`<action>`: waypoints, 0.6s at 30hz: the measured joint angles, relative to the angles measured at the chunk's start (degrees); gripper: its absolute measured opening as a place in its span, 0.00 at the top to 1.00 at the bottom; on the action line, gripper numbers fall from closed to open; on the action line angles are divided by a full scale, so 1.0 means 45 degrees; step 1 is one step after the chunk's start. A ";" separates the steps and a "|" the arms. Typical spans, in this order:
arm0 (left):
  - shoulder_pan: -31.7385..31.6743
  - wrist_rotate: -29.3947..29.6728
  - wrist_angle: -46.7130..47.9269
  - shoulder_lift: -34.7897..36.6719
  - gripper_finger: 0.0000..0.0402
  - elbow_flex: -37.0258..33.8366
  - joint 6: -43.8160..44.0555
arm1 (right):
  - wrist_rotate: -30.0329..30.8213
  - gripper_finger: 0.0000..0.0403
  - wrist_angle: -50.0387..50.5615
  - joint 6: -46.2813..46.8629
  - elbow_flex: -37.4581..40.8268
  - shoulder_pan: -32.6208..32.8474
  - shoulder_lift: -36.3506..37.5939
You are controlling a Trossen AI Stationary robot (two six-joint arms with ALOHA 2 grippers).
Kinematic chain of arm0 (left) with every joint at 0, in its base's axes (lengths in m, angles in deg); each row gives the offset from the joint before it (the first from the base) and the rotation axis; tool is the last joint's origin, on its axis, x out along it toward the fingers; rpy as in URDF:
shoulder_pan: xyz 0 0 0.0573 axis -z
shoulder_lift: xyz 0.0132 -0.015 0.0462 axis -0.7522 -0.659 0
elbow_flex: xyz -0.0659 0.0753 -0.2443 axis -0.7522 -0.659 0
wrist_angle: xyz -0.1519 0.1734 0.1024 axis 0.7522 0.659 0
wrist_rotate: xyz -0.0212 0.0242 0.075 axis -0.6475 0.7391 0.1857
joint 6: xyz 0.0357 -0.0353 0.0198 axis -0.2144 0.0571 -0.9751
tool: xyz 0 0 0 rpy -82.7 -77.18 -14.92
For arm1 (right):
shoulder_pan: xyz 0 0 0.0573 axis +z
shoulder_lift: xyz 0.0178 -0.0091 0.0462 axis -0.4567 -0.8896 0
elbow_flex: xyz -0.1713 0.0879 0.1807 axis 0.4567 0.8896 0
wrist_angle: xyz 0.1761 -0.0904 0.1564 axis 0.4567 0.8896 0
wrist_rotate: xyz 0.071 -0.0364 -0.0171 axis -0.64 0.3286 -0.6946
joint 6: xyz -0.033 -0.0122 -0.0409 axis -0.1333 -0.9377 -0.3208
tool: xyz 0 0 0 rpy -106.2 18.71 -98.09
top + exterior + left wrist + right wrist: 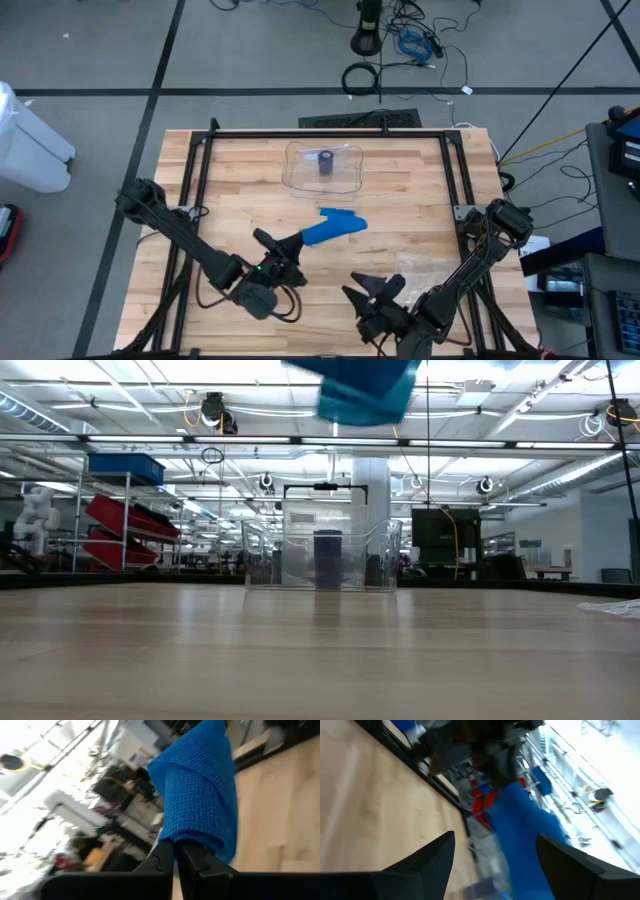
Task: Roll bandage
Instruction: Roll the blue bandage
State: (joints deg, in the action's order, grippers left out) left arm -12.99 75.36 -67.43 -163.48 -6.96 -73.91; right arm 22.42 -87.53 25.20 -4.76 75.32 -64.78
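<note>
Blue bandage (333, 228) pinched in left claw (290, 244), lifted off wooden worktop (400, 200) near centre; right claw (375, 289) at 5 o'clock of it, fingers spread, holding nothing; clear tray (324, 166) at 12 o'clock holds dark roll (326, 163)

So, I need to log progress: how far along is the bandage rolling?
Early. Done: the left pincer is shut on the blue bandage, lifted off the table. In hand: the right pincer waits open near it. Left: the bandage looks loosely bunched, not yet a tight roll.
</note>
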 joint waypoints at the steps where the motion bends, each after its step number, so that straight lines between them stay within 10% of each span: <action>1: 0.0036 -0.0243 0.0013 0.0164 0.98 0.0000 0.0214 | -0.0236 0.34 0.0275 0.0625 0.0000 0.0000 -0.0002; 7: 0.0712 -0.0554 0.0237 0.0957 0.98 0.0000 0.0694 | -0.0645 0.34 0.2106 0.5235 0.0000 -0.0236 -0.0005; 18: 0.3237 -0.0627 0.4033 0.2146 0.98 -0.0005 0.2611 | -0.6080 0.42 0.5678 1.2125 0.0398 -0.1559 -0.0005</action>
State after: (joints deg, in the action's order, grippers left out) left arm 1.58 72.53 -49.28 -153.82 -6.99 -62.16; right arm -4.94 -61.97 79.77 -2.97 68.30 -64.80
